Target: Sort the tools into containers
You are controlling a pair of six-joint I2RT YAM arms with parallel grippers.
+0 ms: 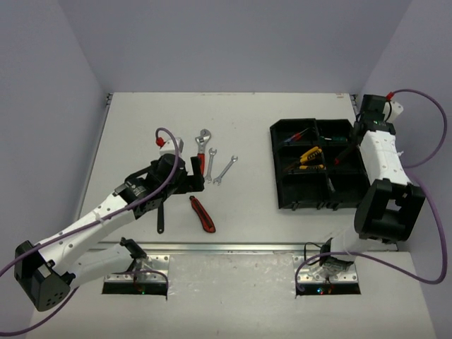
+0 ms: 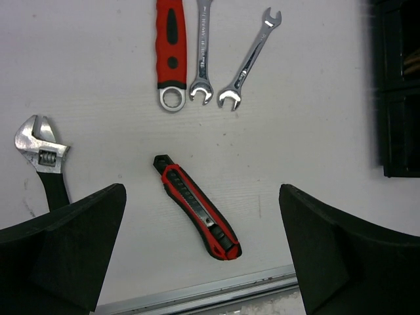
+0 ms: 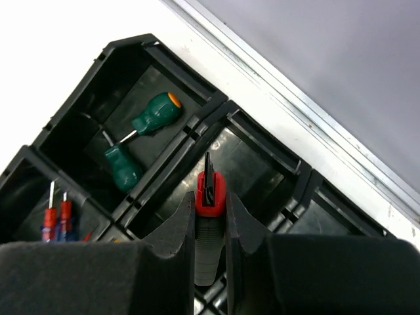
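A red utility knife [image 2: 197,207] lies on the table between the wide-apart fingers of my open left gripper [image 2: 202,191], which hovers above it. An adjustable wrench [image 2: 41,157] lies to its left. Beyond it lie a red-handled wrench [image 2: 170,52] and two silver wrenches [image 2: 202,52] [image 2: 249,59]. My right gripper [image 3: 211,205] is shut on another red utility knife [image 3: 211,195], held end-on over a compartment of the black tray [image 3: 216,111]. Green screwdrivers [image 3: 141,125] lie in the neighbouring compartment, and red and blue screwdrivers [image 3: 56,220] in another. Yellow-handled pliers [image 1: 309,157] rest in the tray's middle.
The black tray [image 1: 282,166] stands at the table's right, with the right arm [image 1: 381,162] reaching over it from its right side. A metal strip [image 1: 233,247] runs along the near table edge. Walls enclose the table on three sides.
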